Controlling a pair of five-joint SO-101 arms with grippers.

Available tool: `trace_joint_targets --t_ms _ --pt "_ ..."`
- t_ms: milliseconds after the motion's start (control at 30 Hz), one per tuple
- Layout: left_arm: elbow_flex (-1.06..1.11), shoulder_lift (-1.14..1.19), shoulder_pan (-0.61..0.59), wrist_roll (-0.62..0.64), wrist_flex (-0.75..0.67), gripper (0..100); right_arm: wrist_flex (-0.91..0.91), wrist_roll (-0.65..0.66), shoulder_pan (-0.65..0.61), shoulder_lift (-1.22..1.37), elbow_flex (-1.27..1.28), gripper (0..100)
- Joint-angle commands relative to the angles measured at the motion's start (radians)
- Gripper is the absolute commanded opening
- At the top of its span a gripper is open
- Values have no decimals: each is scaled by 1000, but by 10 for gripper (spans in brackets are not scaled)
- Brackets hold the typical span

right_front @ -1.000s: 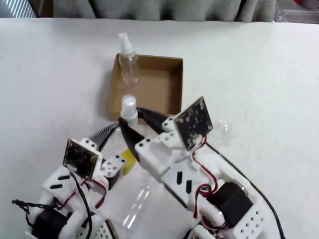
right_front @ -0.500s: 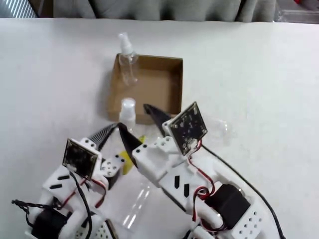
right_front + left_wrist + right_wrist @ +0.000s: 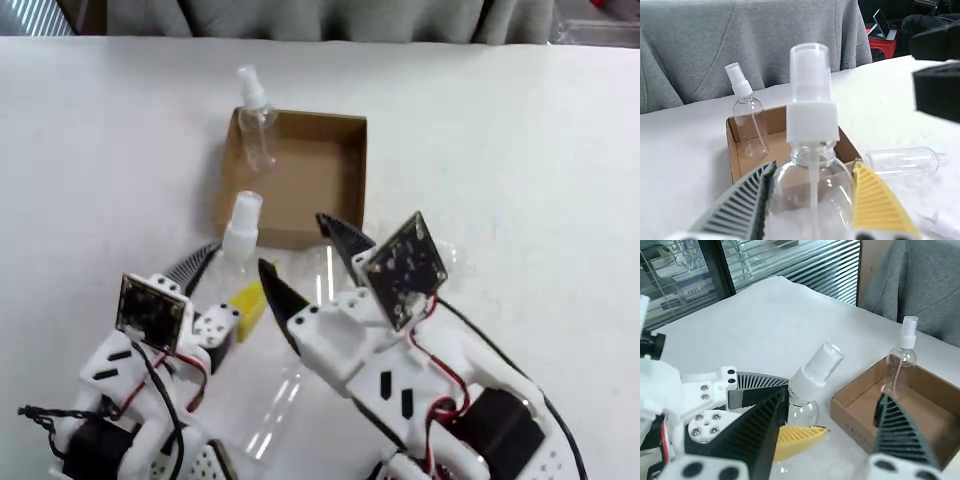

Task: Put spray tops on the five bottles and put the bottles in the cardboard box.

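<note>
**Right gripper (image 3: 312,265) drawn back from the capped bottle (image 3: 236,250)**

High view: over the last second the right gripper has been pulled clear of the spray top (image 3: 244,210) it had flanked. Its jaws are now spread wide with nothing between them. The bottle has meanwhile been tipped slightly towards the cardboard box (image 3: 352,126). It is pinched by the left gripper (image 3: 225,282) just outside the box's near wall. A second capped bottle (image 3: 257,135) is seen leaning in the box's far corner. An uncapped bottle (image 3: 442,256) lies on the table (image 3: 520,150) beside the right arm.

Left wrist view: the bottle's clear round body (image 3: 810,177) is clamped between the grey and yellow fingers (image 3: 875,205), and the white top is seated upright above them. A loose spray top (image 3: 940,222) is glimpsed on the table near the uncapped bottle.

Right wrist view: the bottle is shown tilted in the left gripper, in front of the open black jaws, with the box just beyond.

The bottle is judged empty, light and thin-walled, so it is likely to be slippery and easily squashed. It is best held at the body below the shoulder, not by the spray top.
</note>
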Motion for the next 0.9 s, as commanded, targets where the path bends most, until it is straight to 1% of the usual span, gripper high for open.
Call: trace_joint_targets --t_ms 0,33,133,200,300,400,467,633,867 --pt "-5 -7 -8 -5 -17 24 1 38 74 1 -46 81" --pt "-5 -7 -8 -5 -17 24 -19 40 93 7 -31 39" --pt "-5 -7 -8 -5 -17 24 -102 40 165 31 54 70" --pt "-5 -7 -8 -3 -17 24 -202 40 197 59 129 58" --pt "-8 -7 -7 -2 -17 24 -352 41 205 104 207 28" --pt "-8 -7 -7 -2 -17 24 -435 41 179 153 221 15" --pt "-9 -7 -7 -2 -17 24 -467 41 157 193 219 15" --pt "-9 -7 -7 -2 -17 24 -515 38 150 268 219 15" --pt "-6 -7 -7 -3 -18 24 -489 40 58 194 227 15"
